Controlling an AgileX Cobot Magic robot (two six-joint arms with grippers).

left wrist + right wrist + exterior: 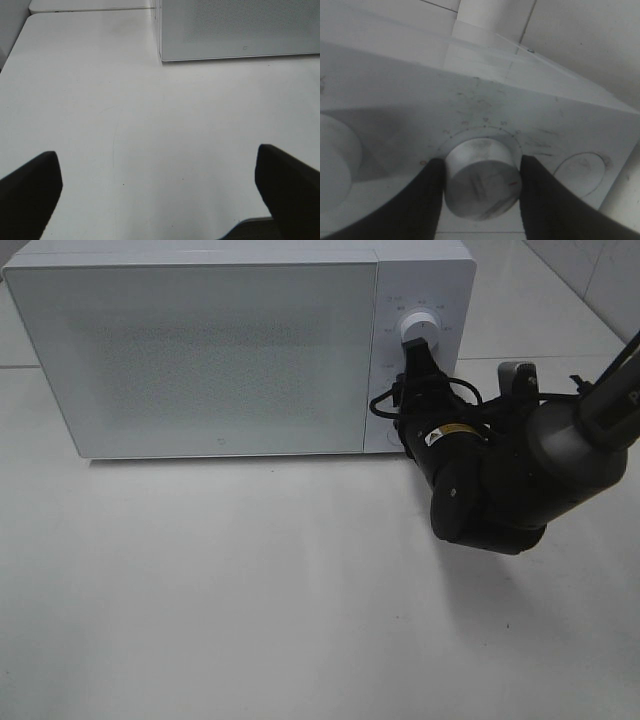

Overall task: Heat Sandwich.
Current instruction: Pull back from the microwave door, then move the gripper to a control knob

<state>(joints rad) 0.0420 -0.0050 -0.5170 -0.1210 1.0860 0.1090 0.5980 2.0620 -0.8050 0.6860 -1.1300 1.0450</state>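
The white microwave [200, 350] stands at the back of the table with its door shut. The sandwich is out of view. My right gripper [418, 348] is at the control panel, its two fingers closed on either side of a round white knob [418, 328]. In the right wrist view the fingers [427, 200] press against that knob [481, 186]. My left gripper [160, 185] is open and empty over bare table, in front of the microwave's left corner [161, 55]; it does not show in the high view.
A second knob [335, 160] and a round button [580, 172] sit beside the gripped knob on the panel. The white table [250, 590] extends in front of the microwave. A tiled wall lies behind at the right.
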